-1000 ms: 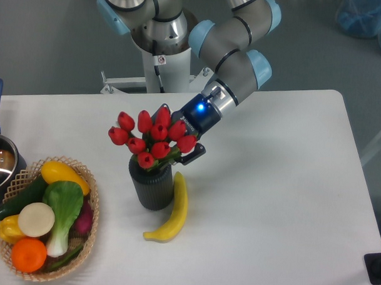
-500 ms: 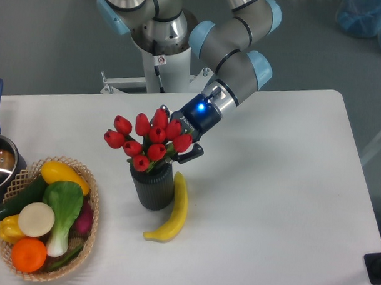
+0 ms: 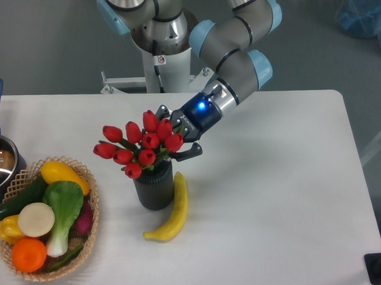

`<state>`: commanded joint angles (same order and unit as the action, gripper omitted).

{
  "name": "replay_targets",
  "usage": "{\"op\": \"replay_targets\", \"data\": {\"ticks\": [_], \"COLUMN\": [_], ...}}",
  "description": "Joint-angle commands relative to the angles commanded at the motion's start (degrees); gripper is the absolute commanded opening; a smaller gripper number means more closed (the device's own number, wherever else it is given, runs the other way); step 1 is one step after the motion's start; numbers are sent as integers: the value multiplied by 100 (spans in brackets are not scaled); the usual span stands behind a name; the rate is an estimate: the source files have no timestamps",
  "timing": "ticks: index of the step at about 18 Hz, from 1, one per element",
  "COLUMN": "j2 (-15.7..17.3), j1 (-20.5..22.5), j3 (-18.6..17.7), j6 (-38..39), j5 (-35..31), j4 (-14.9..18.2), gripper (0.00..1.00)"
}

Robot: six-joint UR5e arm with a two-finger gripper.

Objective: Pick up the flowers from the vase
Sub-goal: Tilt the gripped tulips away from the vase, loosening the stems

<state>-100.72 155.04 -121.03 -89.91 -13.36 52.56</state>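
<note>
Above the ribbed dark vase [image 3: 154, 188], the gripper [image 3: 175, 140] clasps the red tulip flowers [image 3: 137, 148], tilted left; no label is readable.

The gripper [image 3: 173, 137] clasps the flowers [image 3: 137, 147], which lean left over the vase [image 3: 154, 187]; a banana [image 3: 173, 211] lies beside it.

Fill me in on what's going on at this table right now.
A single robot arm has its gripper closed on a bunch of red tulip flowers that stand in a dark ribbed vase. The bunch leans toward the left, with its stems still inside the vase mouth, so the flowers are not out yet. A banana lies against the vase's right side, and a basket of vegetables sits to the left.
</note>
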Motion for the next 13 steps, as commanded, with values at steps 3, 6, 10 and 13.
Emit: {"op": "replay_targets", "data": {"ticks": [3, 6, 10, 13], "j2": [9, -26, 35, 53], "j1": [9, -9, -9, -18], "j3": [17, 105, 123, 140], "j6": [0, -9, 18, 26], "j5": [9, 96, 343, 386], "j4": [0, 0, 0, 0], "gripper": [38, 38, 38, 38]}}
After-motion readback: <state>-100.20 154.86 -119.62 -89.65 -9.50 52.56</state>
